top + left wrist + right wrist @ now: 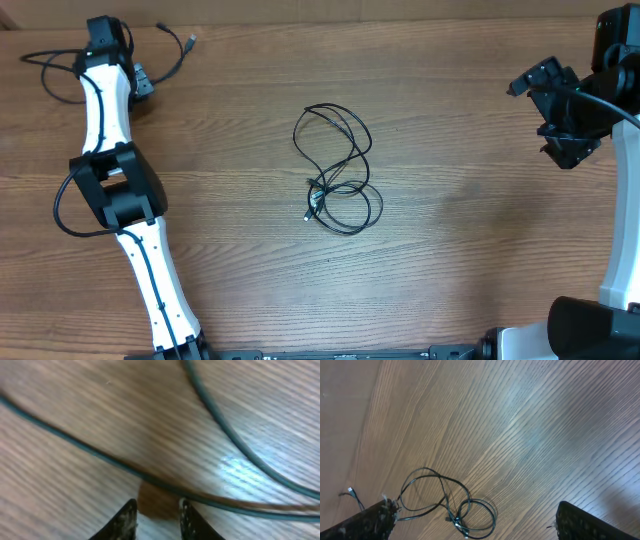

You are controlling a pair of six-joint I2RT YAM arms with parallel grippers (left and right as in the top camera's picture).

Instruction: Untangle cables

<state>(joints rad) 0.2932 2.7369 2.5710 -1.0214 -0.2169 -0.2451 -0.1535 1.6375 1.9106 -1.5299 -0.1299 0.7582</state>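
In the overhead view, a tangle of cables lies in the middle of the table, as two overlapping loops with a small plug at the lower left. I judge it holds two cables, but the strands cross too much to count with certainty. One separate cable lies at the far left corner, next to the left arm, well apart from the tangle. The right arm hangs at the right edge, also well apart from it. In the left wrist view, the left gripper is low over the wood, its two fingers a little apart with only bare wood between them. It grasps nothing. The separate cable runs just in front of the fingertips, and a second strand crosses the upper right; whether it is the same cable I cannot tell. In the right wrist view, the right gripper is spread wide and empty, looking down on the tangle from a distance. The step in hand seems to be the setting aside of one cable. The next move calls for the left gripper to close low over the table, by the separate cable.
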